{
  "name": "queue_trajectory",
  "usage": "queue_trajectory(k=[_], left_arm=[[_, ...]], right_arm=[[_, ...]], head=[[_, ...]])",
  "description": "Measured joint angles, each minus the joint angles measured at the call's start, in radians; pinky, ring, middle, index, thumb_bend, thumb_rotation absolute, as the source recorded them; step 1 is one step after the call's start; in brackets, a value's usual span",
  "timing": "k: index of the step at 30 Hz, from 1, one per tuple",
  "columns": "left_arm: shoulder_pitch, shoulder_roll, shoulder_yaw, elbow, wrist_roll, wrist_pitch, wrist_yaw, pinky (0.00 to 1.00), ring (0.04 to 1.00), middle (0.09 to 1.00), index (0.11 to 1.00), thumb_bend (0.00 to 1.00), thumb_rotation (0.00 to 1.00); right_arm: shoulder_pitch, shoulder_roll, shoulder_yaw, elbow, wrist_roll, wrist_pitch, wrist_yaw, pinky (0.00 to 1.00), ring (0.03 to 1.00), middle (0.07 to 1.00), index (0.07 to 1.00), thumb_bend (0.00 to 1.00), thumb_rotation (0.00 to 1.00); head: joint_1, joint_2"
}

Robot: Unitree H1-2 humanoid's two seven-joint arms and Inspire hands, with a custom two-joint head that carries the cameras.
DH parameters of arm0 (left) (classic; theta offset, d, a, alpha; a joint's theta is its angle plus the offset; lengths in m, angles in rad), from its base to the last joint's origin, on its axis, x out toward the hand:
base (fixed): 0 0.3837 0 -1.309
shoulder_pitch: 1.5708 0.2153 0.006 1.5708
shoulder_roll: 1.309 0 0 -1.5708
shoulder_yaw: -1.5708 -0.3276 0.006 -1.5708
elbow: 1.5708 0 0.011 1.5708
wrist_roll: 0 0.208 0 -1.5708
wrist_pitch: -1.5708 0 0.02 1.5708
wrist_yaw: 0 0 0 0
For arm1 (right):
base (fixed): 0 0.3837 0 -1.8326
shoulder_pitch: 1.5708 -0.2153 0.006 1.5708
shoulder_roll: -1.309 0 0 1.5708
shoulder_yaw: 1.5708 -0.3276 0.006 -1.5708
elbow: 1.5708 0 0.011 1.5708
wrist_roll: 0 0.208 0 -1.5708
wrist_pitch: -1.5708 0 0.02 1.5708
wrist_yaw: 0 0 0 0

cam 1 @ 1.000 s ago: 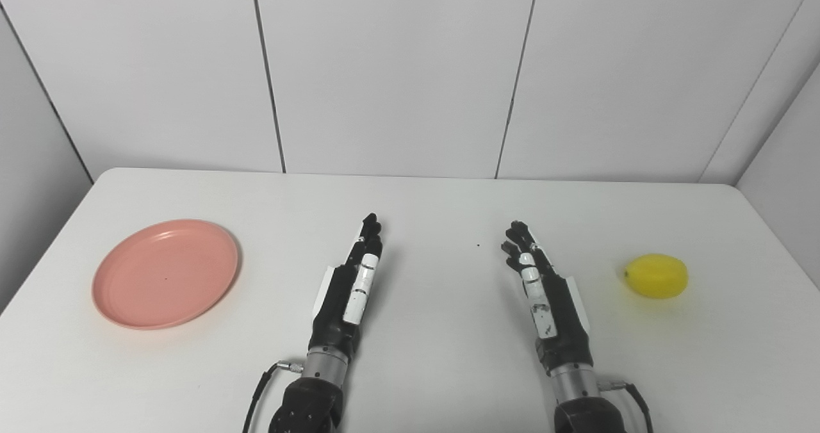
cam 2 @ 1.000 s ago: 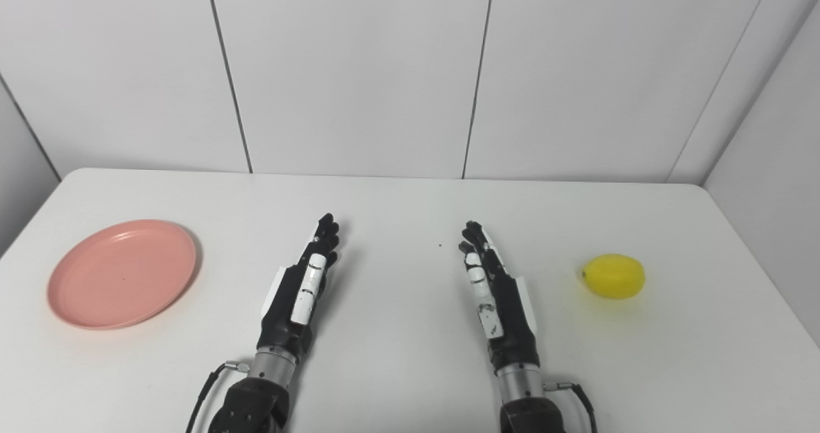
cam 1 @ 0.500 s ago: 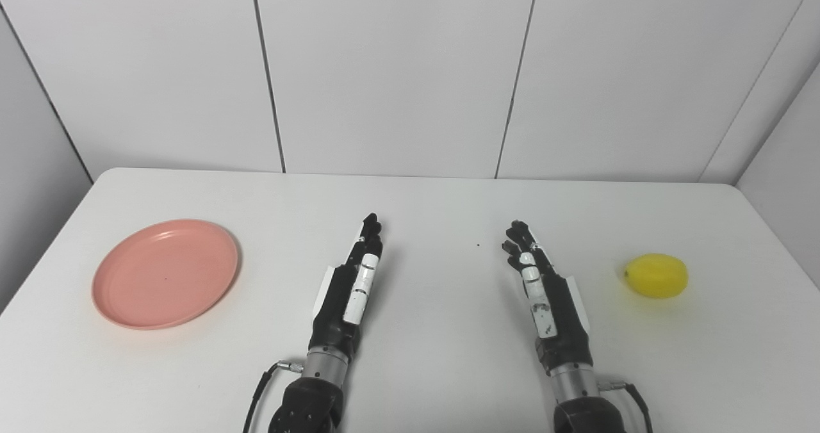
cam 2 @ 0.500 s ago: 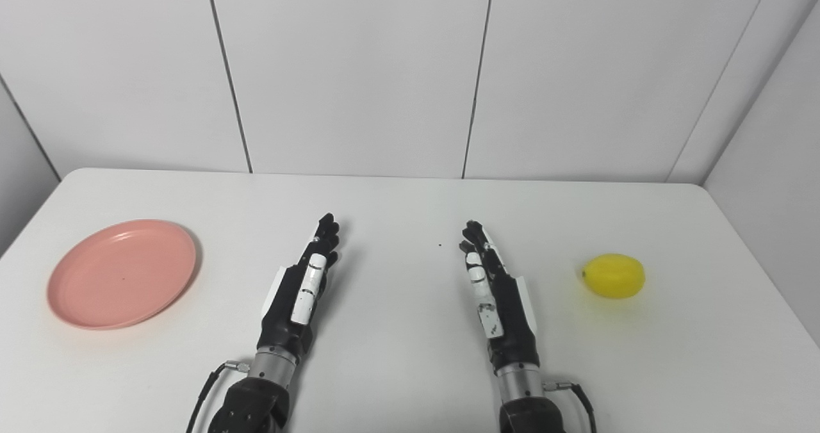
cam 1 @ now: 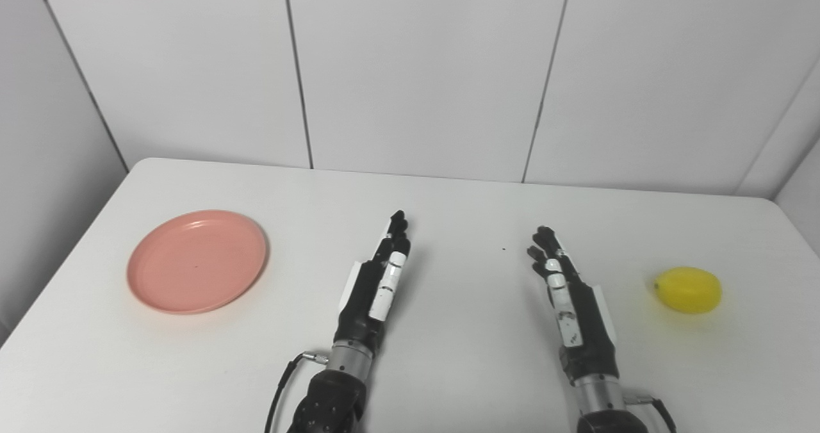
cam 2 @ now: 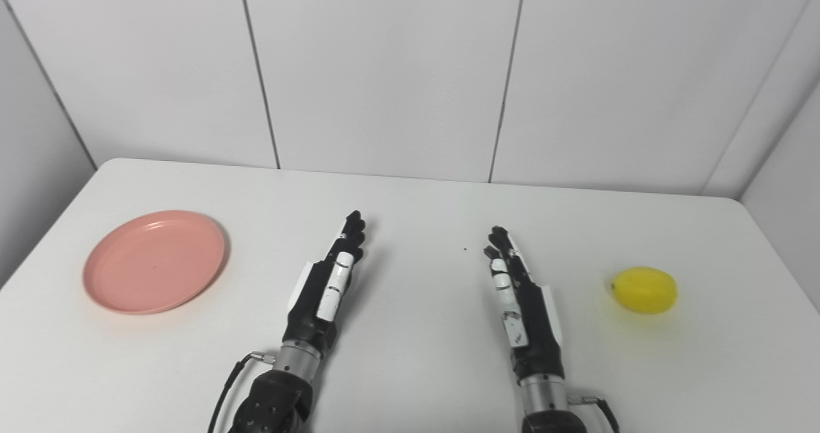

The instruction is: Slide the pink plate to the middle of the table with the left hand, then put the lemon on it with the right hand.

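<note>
Held on edge, fingers straight — left hand [cam 1: 375,285], right hand [cam 1: 573,298] — both empty.

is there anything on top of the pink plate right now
No. The pink plate is bare; the lemon sits far off on the table's right side. What lies under the plate is hidden.

A smooth, matt white table [cam 1: 461,369] is seen; the pink plate [cam 1: 196,261] looks like smooth plastic, the lemon [cam 1: 688,289] faintly glossy.
</note>
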Motion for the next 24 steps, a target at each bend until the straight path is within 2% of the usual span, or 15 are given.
queue_trajectory(k=[1, 3, 5, 9, 11, 24], left_arm=[[-0.007, -0.005, 0.000, 0.016, 0.000, -0.025, 0.004, 1.00, 1.000, 0.999, 0.977, 0.49, 1.00], [-0.021, -0.018, -0.001, 0.049, 0.003, -0.060, 0.010, 1.00, 1.000, 0.999, 0.976, 0.50, 1.00], [-0.037, -0.026, -0.009, 0.079, 0.028, -0.077, 0.027, 1.00, 1.000, 1.000, 0.983, 0.53, 1.00], [-0.043, -0.037, -0.027, 0.093, 0.091, -0.076, 0.050, 1.00, 1.000, 1.000, 0.994, 0.56, 1.00], [-0.045, -0.041, -0.028, 0.097, 0.095, -0.076, 0.057, 1.00, 1.000, 1.000, 0.997, 0.58, 1.00], [-0.052, -0.047, -0.028, 0.112, 0.109, -0.100, 0.068, 1.00, 1.000, 1.000, 0.999, 0.57, 1.00]], right_arm=[[0.008, -0.004, -0.001, -0.008, 0.007, 0.001, 0.002, 0.97, 0.937, 0.944, 0.943, 0.59, 1.00], [0.017, -0.013, -0.005, -0.014, 0.024, 0.001, 0.009, 0.97, 0.942, 0.951, 0.947, 0.58, 1.00], [0.017, -0.025, -0.012, -0.014, 0.042, 0.001, 0.021, 0.97, 0.949, 0.958, 0.959, 0.55, 1.00], [0.017, -0.049, -0.019, -0.013, 0.055, 0.001, 0.029, 0.98, 0.960, 0.963, 0.966, 0.56, 1.00], [0.017, -0.053, -0.018, -0.014, 0.055, 0.001, 0.033, 0.99, 0.966, 0.964, 0.968, 0.54, 1.00], [0.033, -0.052, -0.016, -0.030, 0.052, 0.012, 0.036, 1.00, 0.972, 0.969, 0.976, 0.45, 1.00]], head=[[0.043, -0.020], [0.050, -0.023], [0.103, -0.055], [0.116, -0.068], [0.128, -0.084], [0.119, -0.104]])
